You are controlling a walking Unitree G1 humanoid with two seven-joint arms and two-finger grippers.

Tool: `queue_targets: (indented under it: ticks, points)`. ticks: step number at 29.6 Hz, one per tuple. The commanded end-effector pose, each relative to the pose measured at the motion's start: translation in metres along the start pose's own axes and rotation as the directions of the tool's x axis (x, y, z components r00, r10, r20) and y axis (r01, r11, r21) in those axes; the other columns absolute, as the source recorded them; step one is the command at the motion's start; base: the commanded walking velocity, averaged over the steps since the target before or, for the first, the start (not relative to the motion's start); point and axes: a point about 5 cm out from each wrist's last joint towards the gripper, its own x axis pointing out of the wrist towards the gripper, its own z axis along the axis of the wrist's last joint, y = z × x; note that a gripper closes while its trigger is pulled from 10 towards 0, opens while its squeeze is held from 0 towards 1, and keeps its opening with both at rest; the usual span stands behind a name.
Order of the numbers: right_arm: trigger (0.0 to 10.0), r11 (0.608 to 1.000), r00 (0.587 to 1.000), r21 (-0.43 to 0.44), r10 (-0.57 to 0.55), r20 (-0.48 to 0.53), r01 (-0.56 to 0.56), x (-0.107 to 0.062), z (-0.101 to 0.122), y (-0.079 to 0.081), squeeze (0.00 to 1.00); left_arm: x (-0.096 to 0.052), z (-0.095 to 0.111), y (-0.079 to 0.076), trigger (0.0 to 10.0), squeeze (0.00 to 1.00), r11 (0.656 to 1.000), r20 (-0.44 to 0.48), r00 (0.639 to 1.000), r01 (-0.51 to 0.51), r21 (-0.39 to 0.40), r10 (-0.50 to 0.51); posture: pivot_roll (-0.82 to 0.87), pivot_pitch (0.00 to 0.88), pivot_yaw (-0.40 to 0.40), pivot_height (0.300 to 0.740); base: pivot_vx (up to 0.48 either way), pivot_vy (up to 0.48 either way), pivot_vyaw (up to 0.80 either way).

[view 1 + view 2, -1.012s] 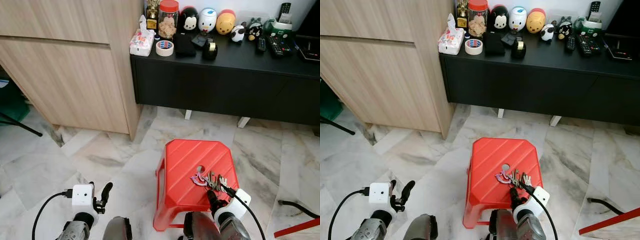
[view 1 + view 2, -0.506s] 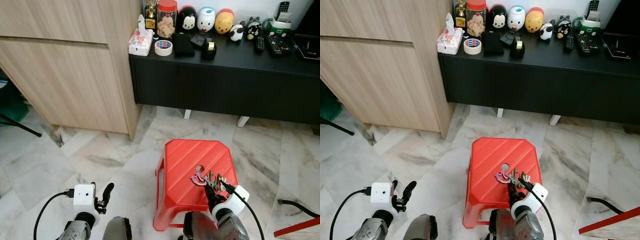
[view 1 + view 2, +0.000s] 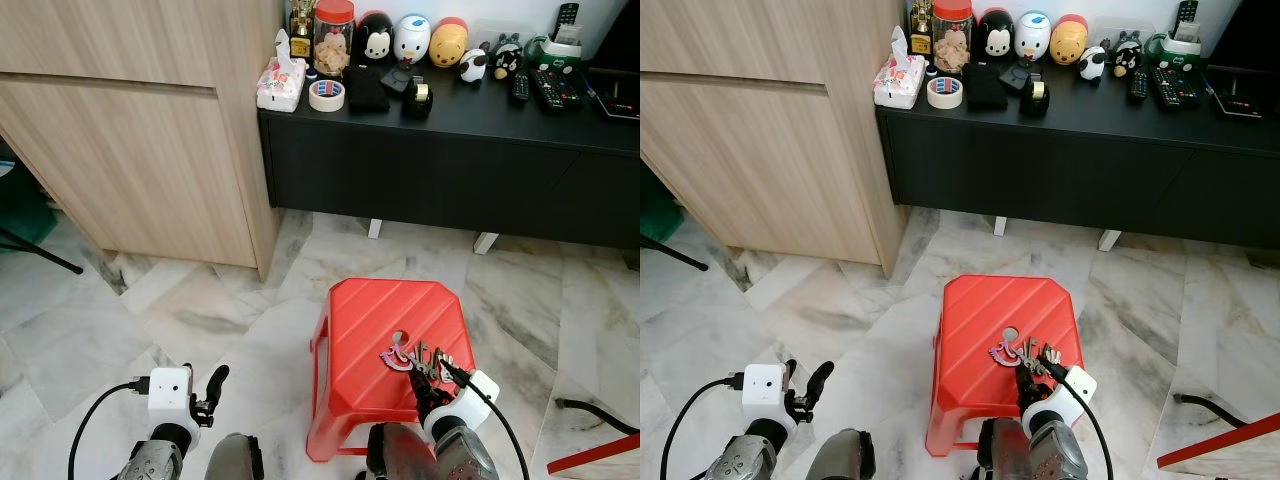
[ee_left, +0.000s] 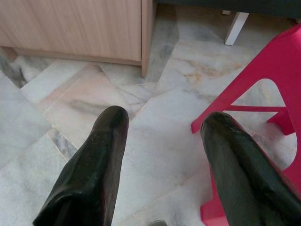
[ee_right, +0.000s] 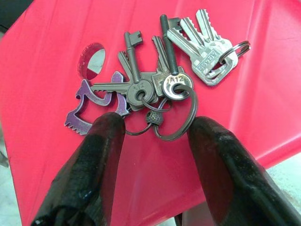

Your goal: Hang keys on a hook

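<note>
Right gripper (image 5: 150, 129): you have its two black fingers (image 5: 101, 155) spread apart, gripping nothing, the tips resting at the near edge of the bunch of metal keys on wire rings with a purple toothed tag (image 5: 160, 84), one finger beside the tag and the other beside the largest ring. In the head views it sits low, right of centre.

Keys: lying flat on the top of the red plastic stool (image 3: 375, 330), close to its round centre hole (image 5: 91, 59), toward the stool's front right part.

Left gripper (image 4: 162, 141): fingers parted and empty, hanging over the grey-veined marble floor (image 3: 160, 310) at lower left, well apart from the stool.

Beyond the stool: your upper frame shows a long black cabinet surface (image 3: 480, 110) carrying a roll of white tape (image 3: 328, 95), a clear jar with a red lid (image 3: 335, 38), round cartoon figurines (image 3: 412, 38) and remote controls (image 3: 552, 88). A light wooden cupboard (image 3: 130, 130) fills the upper left.
</note>
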Motion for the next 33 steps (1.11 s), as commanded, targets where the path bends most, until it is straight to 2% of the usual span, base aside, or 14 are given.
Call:
queue_targets:
  ticks: [1,6,28,29,30,33]
  points:
    - [10.0,1.0,1.0,0.004,-0.019,-0.012,0.019,-0.0021,-0.0044,-0.0037,0.0,-0.0025,-0.0015,-0.0023,10.0,0.0,0.999,-0.007,1.0,0.015,0.029,-0.015,0.11,0.175,-0.049,0.635,0.0,0.0,0.0]
    - [10.0,0.999,0.999,0.022,-0.025,-0.024,0.026,-0.0023,-0.007,-0.0039,0.0,-0.003,-0.0014,-0.0042,10.0,0.0,0.998,-0.006,1.0,0.031,0.057,-0.03,0.11,0.174,-0.047,0.635,0.0,0.0,0.0]
    - [10.0,0.998,0.999,0.049,-0.043,-0.014,0.044,-0.0001,-0.0014,-0.0039,0.0,-0.0034,0.0009,-0.0039,10.0,0.0,0.997,0.0,0.999,0.032,0.076,-0.032,0.12,0.176,-0.043,0.635,0.0,0.0,0.0]
    - [1.9,0.998,0.999,0.051,-0.044,-0.014,0.044,-0.0001,-0.0013,-0.0039,0.0,-0.0034,0.001,-0.004,10.0,0.0,0.997,0.0,0.999,0.032,0.077,-0.032,0.12,0.176,-0.043,0.635,0.0,0.0,0.0]
    - [0.0,0.998,0.999,0.054,-0.044,-0.012,0.044,0.0,-0.0011,-0.0036,0.0,-0.0032,0.0011,-0.004,10.0,0.0,0.996,0.0,0.999,0.032,0.078,-0.033,0.12,0.175,-0.043,0.635,0.0,0.0,0.0]
    - [0.0,0.997,0.999,0.056,-0.044,-0.013,0.045,0.0002,-0.0012,-0.0032,0.0,-0.0033,0.0005,-0.0037,10.0,0.0,0.996,-0.003,1.0,0.032,0.082,-0.031,0.12,0.175,-0.043,0.635,0.0,0.0,0.0]
